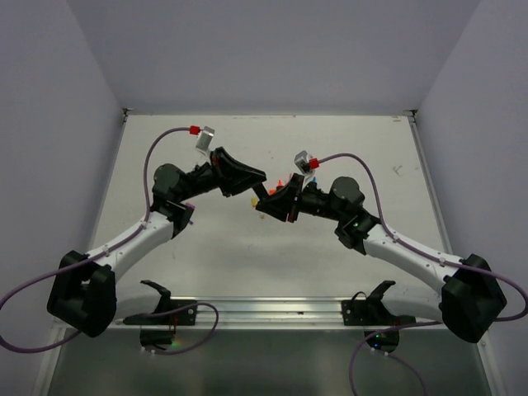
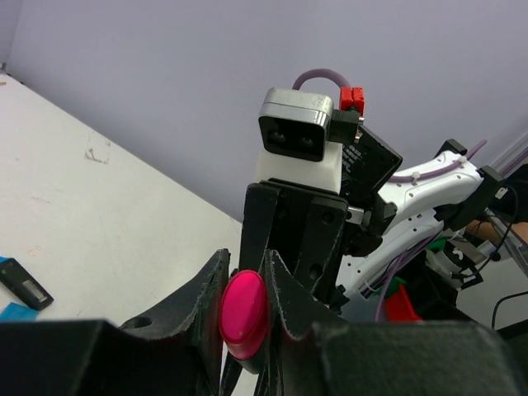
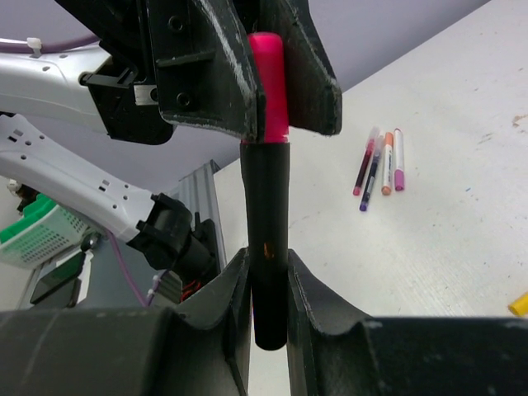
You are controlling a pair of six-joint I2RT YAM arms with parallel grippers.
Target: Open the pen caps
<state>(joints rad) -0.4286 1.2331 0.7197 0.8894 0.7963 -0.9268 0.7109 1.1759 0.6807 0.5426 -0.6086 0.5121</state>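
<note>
Currently both arms meet mid-air over the table [image 1: 330, 272], approx. centre, grippers tip to tip. L side: the left gripper [image 2: 243, 285] is clamped on the pink cap [image 3: 268, 82], one finger each side, w/ the rounded cap end poking out between them in the left wrist view. R side: the right gripper [image 3: 268, 268] is closed round the black highlighter body [image 3: 268, 214], pinching it near its lower end. Cap & body make one straight line between the two grippers; cap sits flush on the body, no gap at the join. Highlighter is clear of the table, not touching it.

Elsewhere on the table: four thin pens [image 3: 381, 169] lying side by side, touching or nearly, well apart from the grippers. A yellow piece [image 3: 518, 305] at the frame edge, can't tell what it is. A dark pen [image 2: 23, 285] lies flat at the far left of the left wrist view.
</note>
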